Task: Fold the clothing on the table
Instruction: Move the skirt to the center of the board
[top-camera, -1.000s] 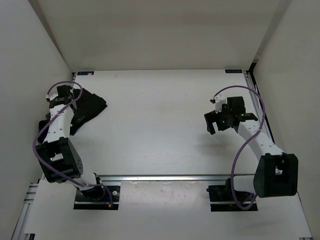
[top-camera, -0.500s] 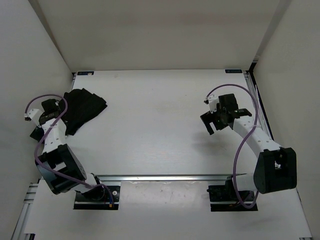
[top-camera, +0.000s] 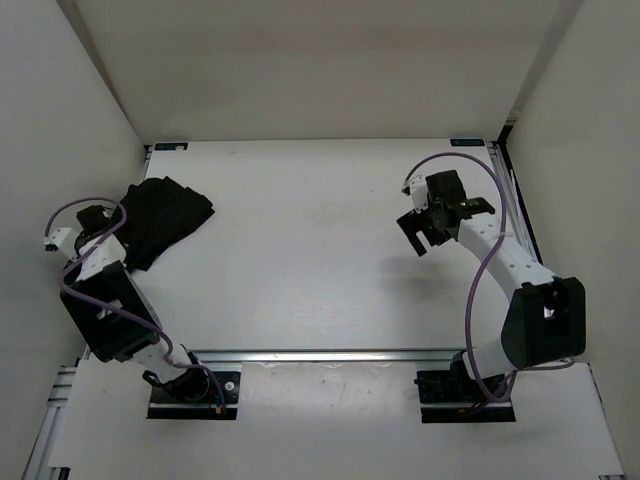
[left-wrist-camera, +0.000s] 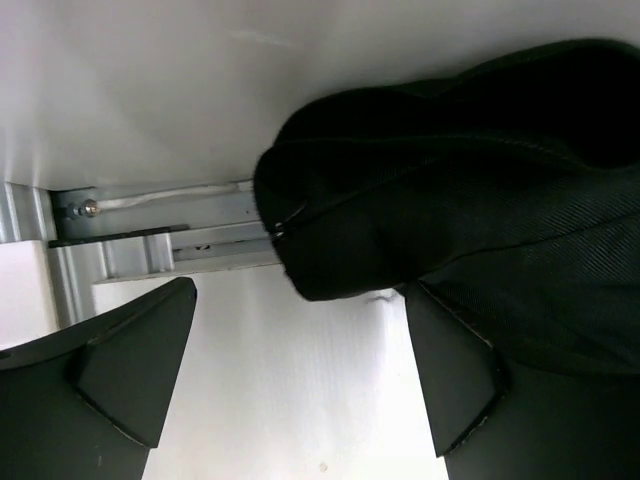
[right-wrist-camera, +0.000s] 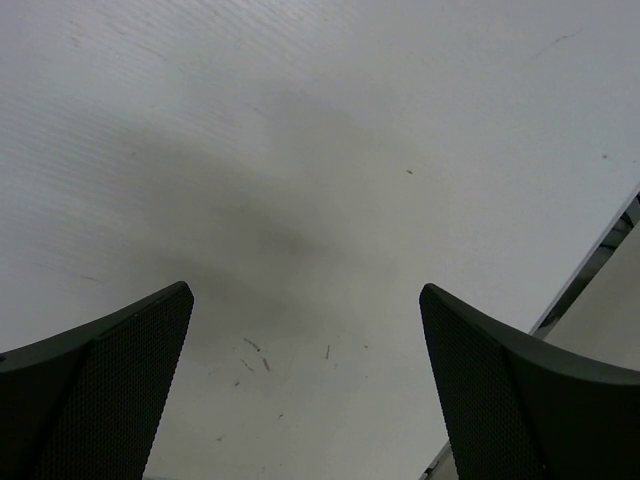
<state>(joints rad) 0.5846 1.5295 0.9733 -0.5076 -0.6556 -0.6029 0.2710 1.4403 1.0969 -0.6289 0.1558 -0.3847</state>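
Top external: the clothing (top-camera: 165, 215) lay bunched in a heap on the table (top-camera: 320, 280), not yet folded. Left gripper (top-camera: 90, 218) sat just beside the clothing's outer edge, probably lined up to take the hem. Left wrist: jaws stood wide, holding nothing. A rolled fold of the clothing lay just ahead of the fingers (left-wrist-camera: 140, 360), lapping over the aluminium rail (left-wrist-camera: 150, 215). Left arm was tucked back tight, wrist angled low. Right gripper (top-camera: 418, 228) hung well apart from the clothing, jaws wide and empty, arm reaching forward, likely waiting its turn.
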